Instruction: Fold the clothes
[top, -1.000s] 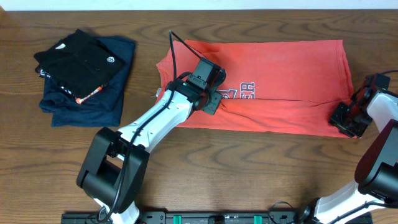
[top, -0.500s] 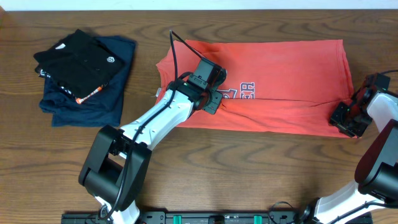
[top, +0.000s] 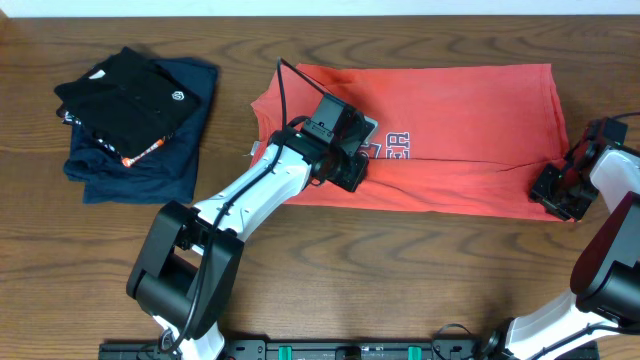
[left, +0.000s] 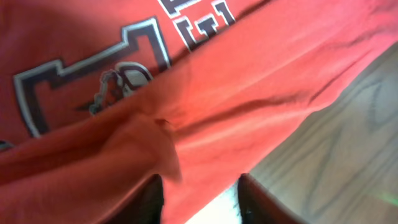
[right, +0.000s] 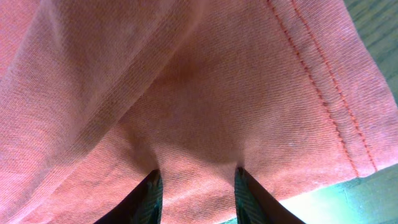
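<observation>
The coral-red T-shirt (top: 460, 110) lies flat across the back of the table, folded lengthwise, with part of its navy-and-white lettering (top: 398, 147) showing. My left gripper (top: 352, 172) is at the shirt's front folded edge, just left of the lettering. In the left wrist view its fingers (left: 199, 199) are open above a raised fold of the shirt (left: 249, 74). My right gripper (top: 553, 195) is at the shirt's front right corner. In the right wrist view its fingers (right: 196, 186) are apart over the shirt's cloth (right: 186, 74) near the stitched hem.
A black folded garment (top: 130, 100) with a small white logo lies on a navy-blue folded garment (top: 150, 165) at the back left. The wooden table (top: 400, 270) shows in front of the shirt.
My left gripper has shifted slightly right and toward the front along the fold, covering more of the lettering. The right gripper has not moved.
</observation>
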